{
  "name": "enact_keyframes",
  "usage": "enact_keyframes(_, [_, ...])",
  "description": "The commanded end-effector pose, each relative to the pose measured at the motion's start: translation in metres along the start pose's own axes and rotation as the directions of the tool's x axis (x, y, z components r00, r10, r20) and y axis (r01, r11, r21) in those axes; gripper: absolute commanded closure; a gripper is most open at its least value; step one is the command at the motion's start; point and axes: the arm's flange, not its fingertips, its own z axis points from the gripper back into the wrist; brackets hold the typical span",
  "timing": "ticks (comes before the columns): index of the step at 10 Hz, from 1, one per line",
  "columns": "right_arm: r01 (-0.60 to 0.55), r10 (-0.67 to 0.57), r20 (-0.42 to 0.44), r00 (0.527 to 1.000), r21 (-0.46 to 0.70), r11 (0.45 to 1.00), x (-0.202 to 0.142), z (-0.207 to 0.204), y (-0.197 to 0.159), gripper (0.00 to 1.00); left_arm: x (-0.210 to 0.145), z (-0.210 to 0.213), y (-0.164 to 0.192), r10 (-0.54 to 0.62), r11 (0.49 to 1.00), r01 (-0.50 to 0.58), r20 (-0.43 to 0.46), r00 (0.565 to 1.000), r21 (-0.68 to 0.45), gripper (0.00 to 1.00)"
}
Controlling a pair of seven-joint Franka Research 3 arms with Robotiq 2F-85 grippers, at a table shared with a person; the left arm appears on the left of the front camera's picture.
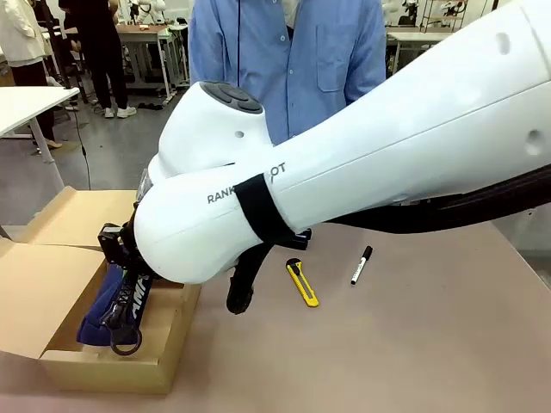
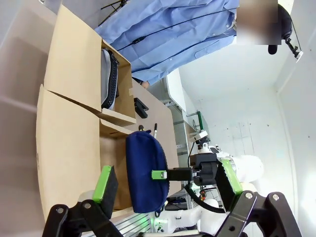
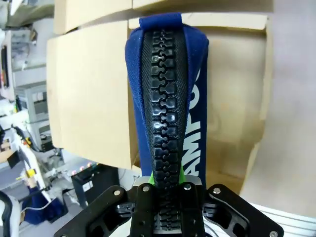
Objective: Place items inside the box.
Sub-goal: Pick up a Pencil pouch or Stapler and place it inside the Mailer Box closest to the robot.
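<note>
Over at the near left corner of the table [image 1: 430,344], the box [image 1: 112,366] sits with its flap thrown open, and the job looks barely begun. The navy pouch [image 1: 116,301] is the one item on its way in. The right arm reaches across from the right, and the right gripper [image 1: 116,245] holds the pouch with its lower end dipped below the box rim. I cannot tell whether it touches the bottom, and it has not been let go.

The yellow knife [image 1: 301,282] and the black marker [image 1: 362,265] lie out on the table to the right, near each other but apart. From the left wrist, what I take for a black stapler [image 2: 140,107] lies on the table beyond the box. By my reckoning those all have to follow.

Seen from the right wrist, the right gripper [image 3: 168,180] is pinched tight on one end of the pouch [image 3: 168,98]. The zip runs straight away from the fingers toward the box [image 3: 89,98].

The left gripper [image 2: 167,180] hangs just beside the box [image 2: 69,148] with its green pads [image 2: 106,182] spread wide, gripping nothing; the pouch [image 2: 145,168] hangs beyond them. A person [image 1: 293,52] stands at the far side.
</note>
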Motion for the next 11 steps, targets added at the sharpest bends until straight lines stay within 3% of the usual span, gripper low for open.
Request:
enact_keyframes(1, [0.018, -0.017, 0.020, 1.000, -0.033, 0.999, -0.002, -0.017, 0.024, 0.91, 0.000, -0.001, -0.001, -0.021, 1.000, 0.021, 0.011, 1.000, -0.020, 0.00])
enact_keyframes(4, [0.061, -0.056, 0.058, 0.997, -0.086, 0.994, -0.003, -0.032, 0.023, 0.91, 0.000, -0.001, -0.001, -0.021, 1.000, 0.021, 0.011, 1.000, -0.020, 0.00])
enact_keyframes(8, [0.112, -0.113, 0.000, 0.994, -0.115, 0.987, 0.000, -0.058, 0.008, 0.91, 0.000, -0.001, -0.001, -0.021, 1.000, 0.021, 0.011, 1.000, -0.020, 0.00])
enact_keyframes(11, [0.145, -0.145, 0.008, 0.989, -0.117, 0.983, 0.007, -0.061, -0.001, 0.91, 0.000, -0.001, -0.001, -0.021, 1.000, 0.021, 0.011, 1.000, -0.020, 0.00])
